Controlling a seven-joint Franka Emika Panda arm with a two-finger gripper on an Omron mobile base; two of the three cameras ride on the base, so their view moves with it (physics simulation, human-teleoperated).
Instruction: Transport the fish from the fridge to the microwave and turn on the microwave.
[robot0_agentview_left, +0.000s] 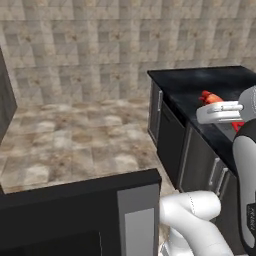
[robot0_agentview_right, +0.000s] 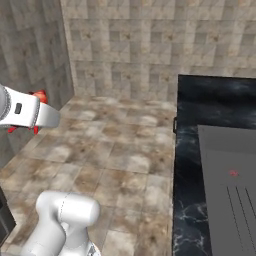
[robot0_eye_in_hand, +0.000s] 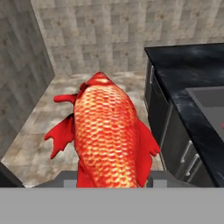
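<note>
The fish (robot0_eye_in_hand: 107, 131) is red-orange and scaly, and it reaches up and away from the bottom of the hand view. My gripper (robot0_eye_in_hand: 111, 180) is shut on its near end, with a finger on each side. From the left base its red head (robot0_agentview_left: 210, 96) sticks out beyond my white hand over the black counter's edge. From the right base its fins (robot0_agentview_right: 39, 95) show below my hand, high over the floor. A black box with a grey panel (robot0_agentview_left: 80, 215) sits low and close; I cannot tell if it is the microwave. The fridge is out of view.
A black marble counter (robot0_agentview_left: 200, 82) over dark cabinets with bar handles (robot0_eye_in_hand: 186, 153) runs along the right. A flat grey panel (robot0_agentview_right: 230, 185) lies set into the counter. A tiled floor (robot0_agentview_right: 120, 145) spreads ahead to tiled walls. A dark grey upright edge (robot0_agentview_left: 5, 105) stands at far left.
</note>
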